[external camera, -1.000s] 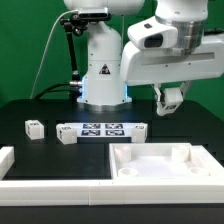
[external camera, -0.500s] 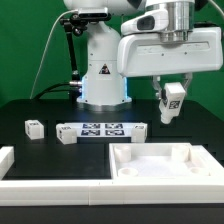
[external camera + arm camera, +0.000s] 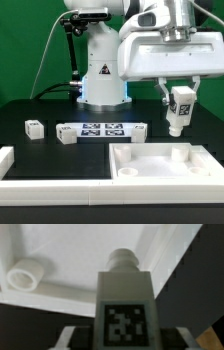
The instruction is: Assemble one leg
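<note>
The arm (image 3: pixel 97 45) is clad in glossy white, rounded shells, with a black band (image 3: pixel 85 15) at an upper joint. A dark triangular mark (image 3: pixel 103 72) is printed on the base (image 3: pixel 100 85) at the far edge of the bench (image 3: pixel 30 108), and a blue glow (image 3: pixel 100 97) is seen low on it. Black cables (image 3: pixel 68 50) are strung alongside. The wrist is cased in a boxy white housing (image 3: pixel 165 55); the fingers (image 3: pixel 163 93) of the gripper (image 3: pixel 179 100) are light grey

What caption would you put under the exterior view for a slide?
The gripper holds the tagged white leg, peg down, above the white recessed piece.
</note>
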Motion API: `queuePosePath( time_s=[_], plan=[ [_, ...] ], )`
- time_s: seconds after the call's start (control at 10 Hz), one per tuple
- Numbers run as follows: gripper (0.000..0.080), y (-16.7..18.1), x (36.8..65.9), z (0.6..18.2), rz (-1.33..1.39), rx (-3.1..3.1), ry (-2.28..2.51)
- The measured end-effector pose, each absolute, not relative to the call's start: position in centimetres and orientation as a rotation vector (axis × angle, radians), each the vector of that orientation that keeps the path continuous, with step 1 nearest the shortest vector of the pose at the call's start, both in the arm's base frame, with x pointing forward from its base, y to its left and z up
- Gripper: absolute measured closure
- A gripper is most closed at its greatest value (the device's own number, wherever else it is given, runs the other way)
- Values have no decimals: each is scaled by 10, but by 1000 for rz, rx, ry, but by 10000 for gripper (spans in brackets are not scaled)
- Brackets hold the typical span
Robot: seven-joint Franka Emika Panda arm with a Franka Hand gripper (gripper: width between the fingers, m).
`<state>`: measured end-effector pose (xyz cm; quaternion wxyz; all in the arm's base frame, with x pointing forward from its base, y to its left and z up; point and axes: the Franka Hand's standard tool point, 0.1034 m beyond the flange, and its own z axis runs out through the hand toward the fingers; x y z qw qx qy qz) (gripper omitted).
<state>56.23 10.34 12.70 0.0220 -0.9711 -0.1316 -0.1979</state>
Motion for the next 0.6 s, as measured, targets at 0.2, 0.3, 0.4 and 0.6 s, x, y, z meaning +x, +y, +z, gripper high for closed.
queuePosePath(
  time_s=[0.2,0.3,0.4,0.6],
  plan=[
    [509,103,558,123,-599,-3012,-409],
    [509,103,558,123,-598,-3012,-409],
    [509,103,558,123,-598,-3012,-409],
    [509,106,571,120,-602,-3007,-409]
  ],
)
